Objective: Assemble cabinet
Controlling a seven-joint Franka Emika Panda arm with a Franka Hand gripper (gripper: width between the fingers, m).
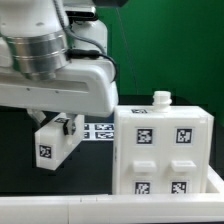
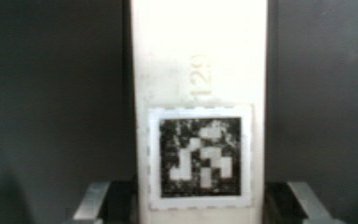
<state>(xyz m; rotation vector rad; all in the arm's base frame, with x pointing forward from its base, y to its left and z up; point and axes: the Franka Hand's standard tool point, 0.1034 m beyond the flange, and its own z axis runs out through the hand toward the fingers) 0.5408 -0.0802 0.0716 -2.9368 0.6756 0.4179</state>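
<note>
Gripper [image 2: 201, 203] straddles a long tagged panel [image 2: 201, 90] of the cabinet, long axis crosswise to the jaw line, jaws flanking both edges but can't tell if clamped or slack; panel sits lower left in ext. view, cabinet box [image 1: 162, 148] to its right, lower-right of frame.

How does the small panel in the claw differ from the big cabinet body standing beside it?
The small panel shows two tags; the cabinet body shows four on its front. The small panel is far smaller than the cabinet body. The small panel hangs tilted in the claw; the cabinet body stands upright, ungripped. Both are white with black-and-white tags.
</note>
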